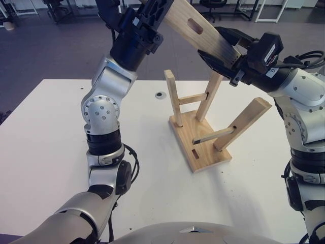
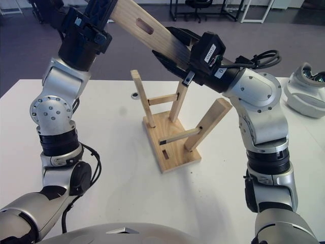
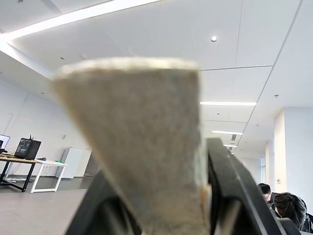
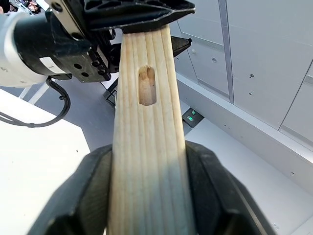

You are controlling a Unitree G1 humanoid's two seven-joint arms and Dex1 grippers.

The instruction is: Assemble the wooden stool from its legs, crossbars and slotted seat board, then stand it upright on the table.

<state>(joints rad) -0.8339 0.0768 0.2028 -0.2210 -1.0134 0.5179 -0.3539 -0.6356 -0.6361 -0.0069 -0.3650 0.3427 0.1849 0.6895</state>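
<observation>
A pale wooden stool leg with an oval slot (image 1: 208,38) hangs slanted in the air. The left pincer (image 1: 155,18) is clamped on its higher end and the right pincer (image 4: 146,196) on its lower end, both closed tight. Below it, the upturned rectangular wooden seat board (image 1: 205,155) lies on the white tabletop (image 1: 51,142), with three upright legs (image 1: 172,96) and two thin crossbars (image 1: 193,98) fitted. If lowered askew, the held leg may miss a crossbar end or topple the loose frame. Uneven pulling by the arms could make it slip.

Lab or office; desks (image 3: 28,169), ceiling strip lights (image 3: 228,103)
</observation>
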